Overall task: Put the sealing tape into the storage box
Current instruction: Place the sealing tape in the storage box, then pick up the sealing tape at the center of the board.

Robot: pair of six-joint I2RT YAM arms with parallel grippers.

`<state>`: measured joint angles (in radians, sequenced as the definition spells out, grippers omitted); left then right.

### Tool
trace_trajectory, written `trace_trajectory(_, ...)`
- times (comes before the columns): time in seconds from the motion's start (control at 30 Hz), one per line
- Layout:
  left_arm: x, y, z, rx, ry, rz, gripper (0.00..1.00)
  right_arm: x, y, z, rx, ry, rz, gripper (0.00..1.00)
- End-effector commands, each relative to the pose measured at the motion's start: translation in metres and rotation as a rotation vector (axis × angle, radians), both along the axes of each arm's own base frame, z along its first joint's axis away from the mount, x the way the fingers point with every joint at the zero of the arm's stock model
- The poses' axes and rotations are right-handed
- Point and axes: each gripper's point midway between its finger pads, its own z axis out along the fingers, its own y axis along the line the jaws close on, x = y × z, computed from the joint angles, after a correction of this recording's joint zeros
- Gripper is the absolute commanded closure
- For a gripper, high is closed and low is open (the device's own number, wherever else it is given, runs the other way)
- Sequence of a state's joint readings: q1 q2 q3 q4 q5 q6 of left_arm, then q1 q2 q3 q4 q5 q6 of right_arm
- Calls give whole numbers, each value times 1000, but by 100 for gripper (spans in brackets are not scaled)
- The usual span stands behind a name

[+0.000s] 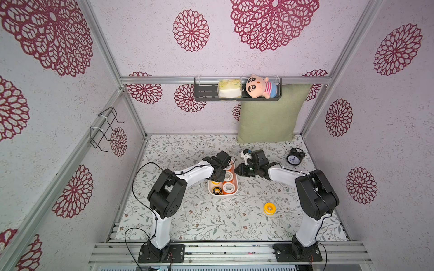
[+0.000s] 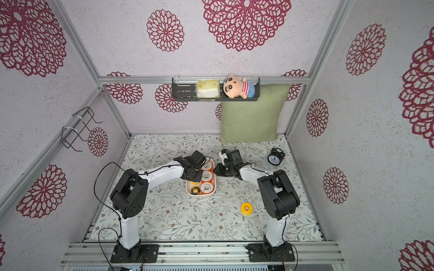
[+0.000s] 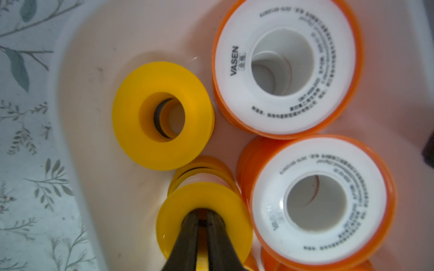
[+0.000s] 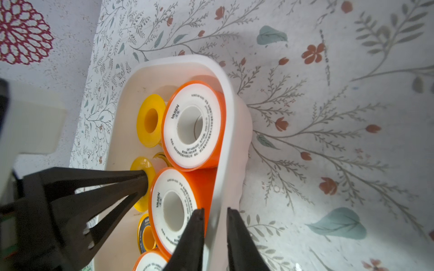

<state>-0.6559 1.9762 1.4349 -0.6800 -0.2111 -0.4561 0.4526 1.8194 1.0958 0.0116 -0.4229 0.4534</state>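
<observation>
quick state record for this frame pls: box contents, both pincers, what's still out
storage box: holds orange rolls and an all-yellow roll, among others
left pincer: fingers near together, tips in the centre hole of a yellow roll inside the box
right pincer: straddles the box's long wall, one finger inside, one outside; clamping unclear
still out: one loose yellow roll on the table

Bright, even light; blurred wrist views
</observation>
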Motion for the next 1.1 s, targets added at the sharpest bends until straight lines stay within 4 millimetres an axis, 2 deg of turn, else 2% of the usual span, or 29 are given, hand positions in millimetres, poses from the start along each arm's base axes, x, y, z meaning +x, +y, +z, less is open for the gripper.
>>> trace_trajectory(0.0, 2, 4, 33, -36, -53, 3, 78, 3, -5, 28, -28, -72, -6, 71)
trace_trajectory(0.13, -2, 4, 61, -87, -107, -11, 69, 1, -21, 43, -83, -123, -46, 65)
trace_trajectory(0.3, -8, 17, 94, -133, -191, -10, 67, -9, -50, 52, -188, -156, -110, 56)
trace_trajectory(0.43, -12, 44, 120, -153, -269, 30, 66, -28, -79, 53, -273, -162, -175, 52)
trace_trajectory(0.6, -16, 83, 146, -195, -360, 103, 63, -58, -115, 43, -363, -121, -273, 45)
trace_trajectory(0.8, -19, 131, 157, -244, -399, 198, 60, -101, -158, 26, -462, -33, -394, 35)
trace_trajectory(0.9, -17, 141, 159, -258, -426, 233, 58, -118, -169, 21, -470, -9, -431, 31)
trace_trajectory(1.0, -15, 145, 154, -249, -418, 245, 58, -133, -185, 11, -503, 17, -491, 28)
trace_trajectory(1.07, -14, 152, 150, -212, -412, 264, 58, -141, -188, 4, -518, 48, -499, 27)
